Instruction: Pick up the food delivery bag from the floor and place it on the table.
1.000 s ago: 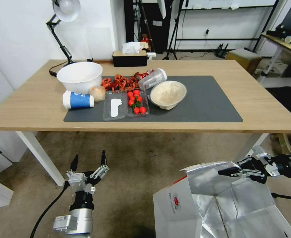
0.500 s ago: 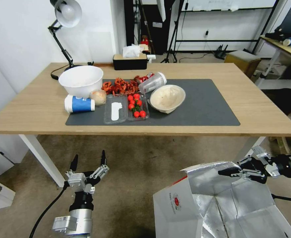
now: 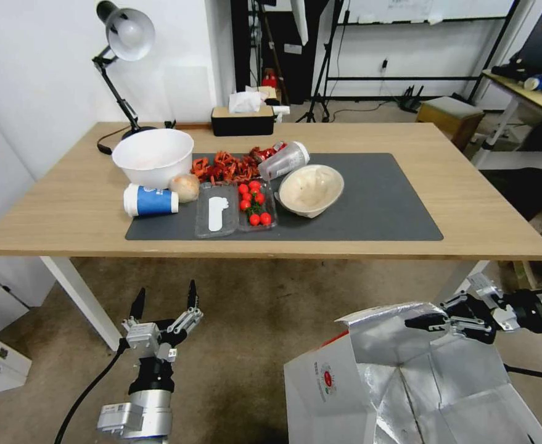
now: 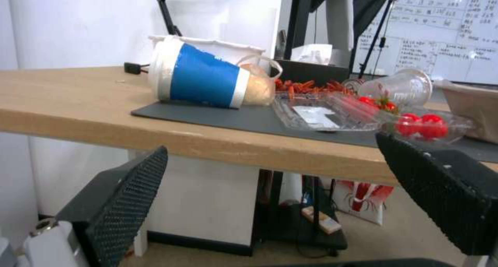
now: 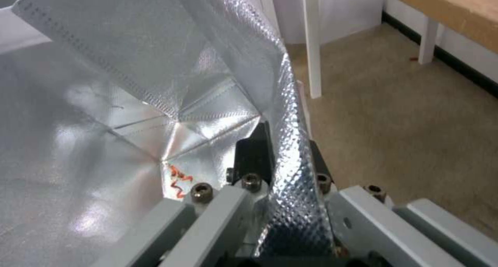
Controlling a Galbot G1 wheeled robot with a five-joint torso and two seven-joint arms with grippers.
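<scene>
**Bag clamped at its foil rim, short of the tabletop**

Below the near edge of the tabletop (image 3: 67, 209), the food delivery bag (image 3: 338, 388) sits low over the floor (image 3: 264, 320), its mouth open and its crinkled silver foil lining showing. The right tool (image 3: 428, 322) is clenched on the bag's far rim; the right wrist view shows quilted foil pinched between its dark fingers (image 5: 251, 154). The left tool (image 3: 164, 302) hangs apart to the left over the carpet, its two textured black fingers spread wide and holding nothing.

Clutter crowds the dark grey mat (image 3: 375, 209): a white bowl (image 3: 152, 155), a tipped blue-banded paper cup (image 3: 151, 200), a clear tray of cherry tomatoes (image 3: 255, 203), a beige bowl (image 3: 311, 190), a toppled clear plastic cup (image 3: 283, 161) and a heap of red scraps (image 3: 224, 166). A desk lamp (image 3: 123, 37) and black tissue box (image 3: 243, 120) stand at the back edge.

Compared with a second ago, the whole tabletop sits lower in the head view, so the camera has shifted; both tools and the bag hold their places.
</scene>
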